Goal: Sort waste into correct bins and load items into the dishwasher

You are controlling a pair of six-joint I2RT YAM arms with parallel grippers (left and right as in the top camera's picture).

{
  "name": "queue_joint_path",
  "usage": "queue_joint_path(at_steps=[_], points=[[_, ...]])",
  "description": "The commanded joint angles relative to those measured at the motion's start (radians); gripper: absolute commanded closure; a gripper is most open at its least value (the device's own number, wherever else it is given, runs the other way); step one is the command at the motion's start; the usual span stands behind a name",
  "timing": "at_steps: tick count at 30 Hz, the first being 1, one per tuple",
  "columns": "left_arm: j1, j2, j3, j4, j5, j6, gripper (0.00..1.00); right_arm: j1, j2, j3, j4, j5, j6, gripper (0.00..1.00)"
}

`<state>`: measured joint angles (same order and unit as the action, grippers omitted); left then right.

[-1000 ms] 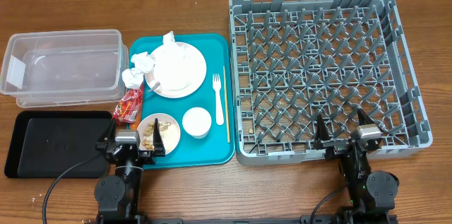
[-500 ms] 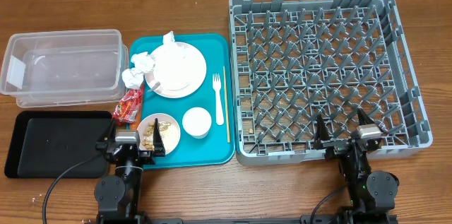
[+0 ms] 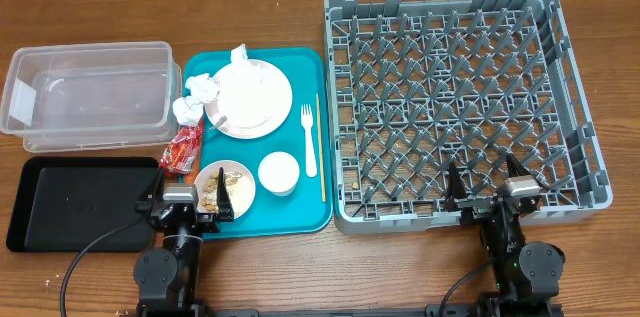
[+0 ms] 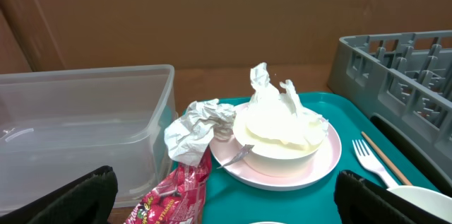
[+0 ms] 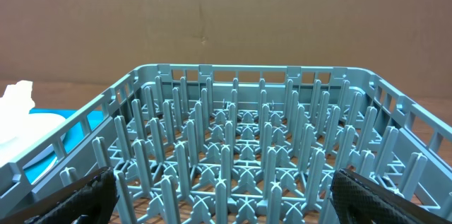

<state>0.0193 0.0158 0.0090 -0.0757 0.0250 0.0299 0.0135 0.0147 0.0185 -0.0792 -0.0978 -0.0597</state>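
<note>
The left gripper point(image 3: 190, 195) is hanging wide open and empty at the near-left corner of the teal tray point(image 3: 300, 212). The right gripper point(image 3: 482, 185) is waiting likewise, well right of it. The crumpled napkin point(image 4: 198, 128) is lying on the tray's left edge. It is probably light and soft, so pinching across its bulk looks best.

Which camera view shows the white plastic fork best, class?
The overhead view: the fork lies whole on the teal tray. The left wrist view shows only its tines and upper handle. The right wrist view misses it.
</note>
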Motion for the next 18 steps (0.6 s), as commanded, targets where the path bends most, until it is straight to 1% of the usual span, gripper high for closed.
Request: queue_joint_path(at_steps=[1,4,7,8,9,11,13,15,18], points=[[-0.008,-0.011,-0.004,-0.002,0.000,0.012,0.00,-0.003,-0.012,-0.011,0.005,0.003,0.003,0.00],[-0.008,-0.011,-0.004,0.030,0.031,0.007,0.00,-0.003,-0.012,-0.011,0.005,0.003,0.003,0.00],[-0.008,-0.011,0.019,0.045,0.175,0.003,0.00,-0.003,-0.012,-0.011,0.005,0.003,0.003,0.00],[-0.008,-0.011,0.040,0.029,0.213,0.003,0.00,-0.003,-0.012,-0.011,0.005,0.003,0.003,0.00],[-0.008,-0.011,0.060,0.013,0.220,-0.001,0.00,-0.003,-0.012,-0.011,0.005,0.003,0.003,0.00],[-0.008,-0.009,0.119,-0.027,0.219,-0.008,0.00,-0.003,-0.012,-0.011,0.005,0.003,0.003,0.00],[-0.007,0.015,0.225,-0.093,0.219,-0.008,0.00,-0.003,-0.012,-0.011,0.005,0.003,0.003,0.00],[-0.007,0.058,0.312,-0.136,0.220,-0.008,0.00,-0.003,-0.012,-0.011,0.004,0.003,0.003,0.00],[-0.007,0.171,0.460,-0.211,0.220,-0.008,0.00,-0.003,-0.012,-0.011,0.004,0.003,0.003,0.00]])
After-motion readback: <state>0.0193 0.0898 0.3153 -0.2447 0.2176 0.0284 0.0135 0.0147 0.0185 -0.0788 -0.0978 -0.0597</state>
